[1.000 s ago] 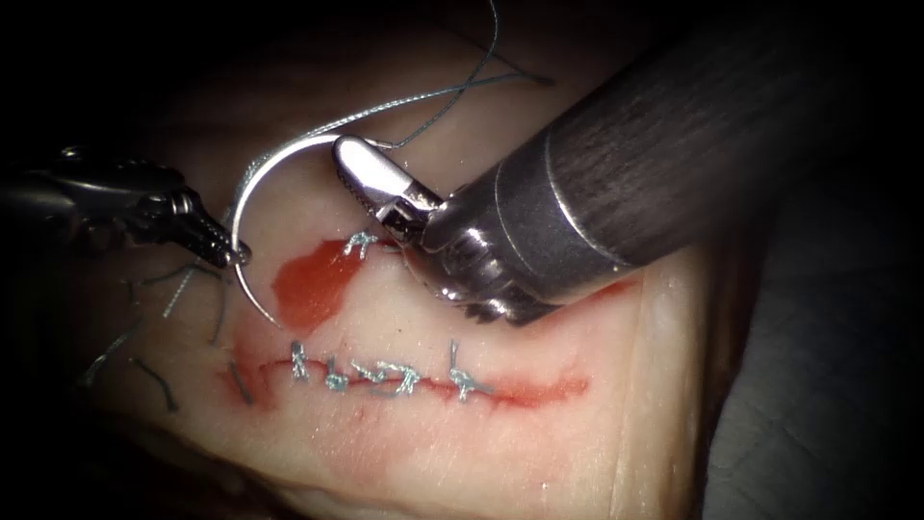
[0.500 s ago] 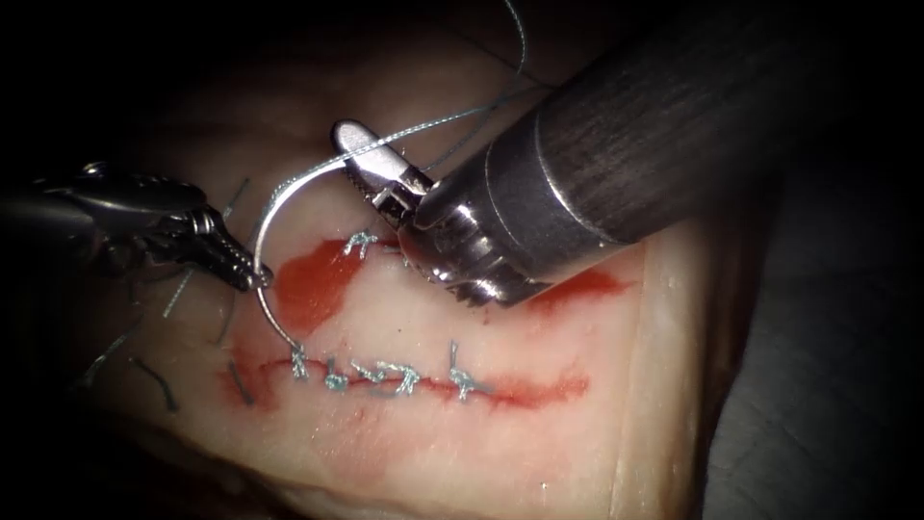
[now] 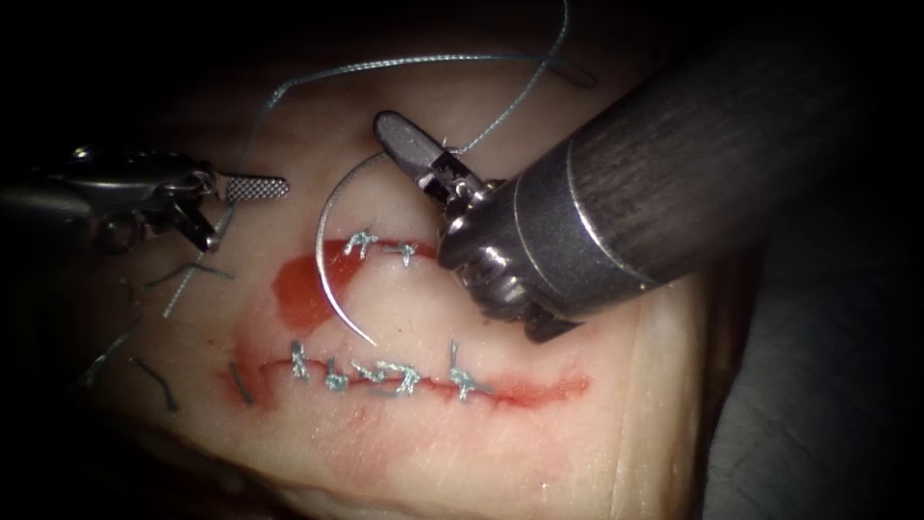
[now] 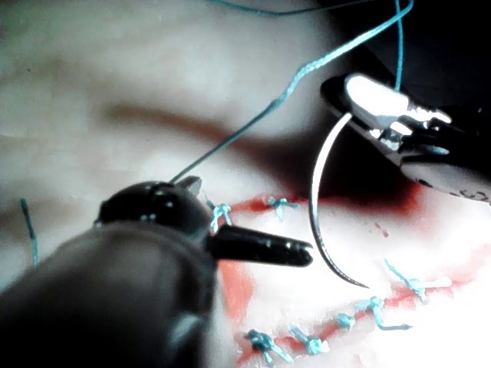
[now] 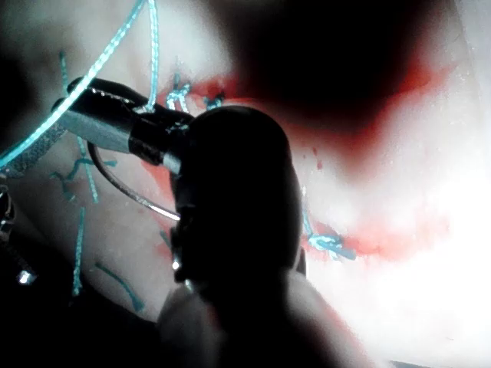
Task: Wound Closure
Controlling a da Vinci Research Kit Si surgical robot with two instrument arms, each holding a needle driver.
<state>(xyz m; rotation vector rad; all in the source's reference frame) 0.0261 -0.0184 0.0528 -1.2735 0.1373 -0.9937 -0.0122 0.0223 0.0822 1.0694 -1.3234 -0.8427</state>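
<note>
My right tool (image 3: pixel 393 133) comes in from the right, jaws shut on the curved needle (image 3: pixel 325 252) close to its thread end. The needle hangs free above the tissue (image 3: pixel 539 453), arcing down over the upper cut (image 3: pixel 385 248), its tip just above the lower stitched cut (image 3: pixel 385 377). My left tool (image 3: pixel 245 214) stands open at the left and holds nothing. The thread (image 3: pixel 385 65) loops away from the needle's end behind the right jaws. In the left wrist view the open left jaws (image 4: pixel 253 217) face the needle (image 4: pixel 314 192) held by the right tool (image 4: pixel 376 103). Right wrist view: shut jaws (image 5: pixel 84 107), needle (image 5: pixel 123 190).
Red fluid (image 3: pixel 300 289) pools at the left end of the upper cut, which has two stitches. The lower cut carries several knotted stitches. Cut ends of thread (image 3: pixel 154 377) lie on the tissue at the far left. The right tool's thick shaft (image 3: pixel 693 154) covers the upper right.
The left tool let go of the needle, opened and drew back to the left. The right tool closed on the needle near its thread end and carried it to the right.
</note>
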